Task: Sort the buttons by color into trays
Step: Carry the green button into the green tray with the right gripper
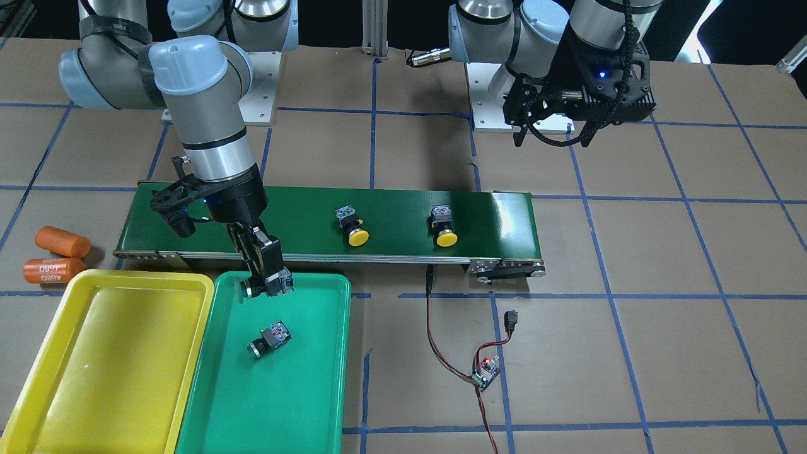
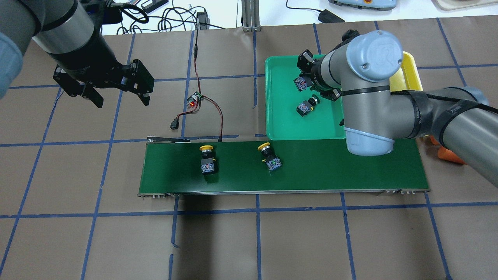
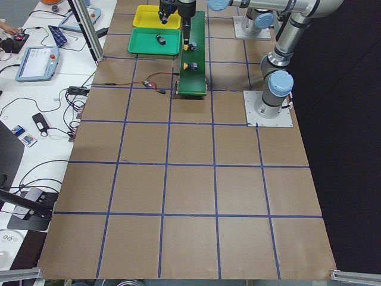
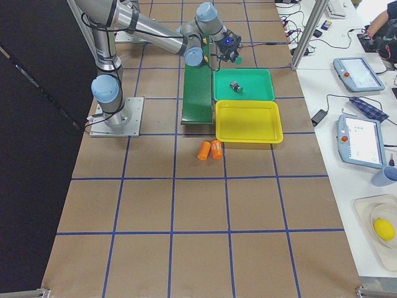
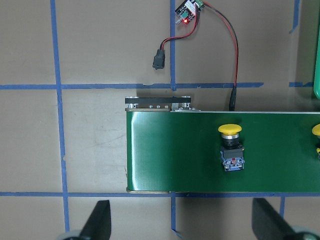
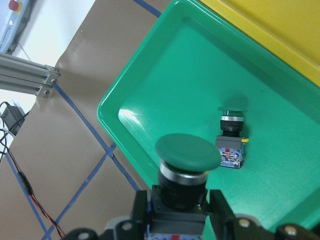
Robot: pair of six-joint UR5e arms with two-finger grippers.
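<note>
My right gripper [image 1: 270,282] is opening around a green-capped button [image 6: 186,165] above the near edge of the green tray [image 1: 302,403]. A second green button [image 1: 270,339] lies on its side inside that tray, also in the overhead view [image 2: 306,107]. The yellow tray [image 1: 94,378] beside it holds nothing. Two yellow-capped buttons [image 1: 353,228] [image 1: 443,226] lie on the dark-green conveyor belt [image 1: 403,211]. My left gripper [image 2: 116,97] is open and empty, hovering above the table off the belt's end. Its fingertips [image 5: 100,220] frame the belt end in the left wrist view.
Two orange cylinders [image 1: 60,241] [image 1: 53,270] lie on the table beside the yellow tray. A small circuit board [image 1: 485,372] with red and black wires lies on the table in front of the belt. Blue tape lines grid the brown table.
</note>
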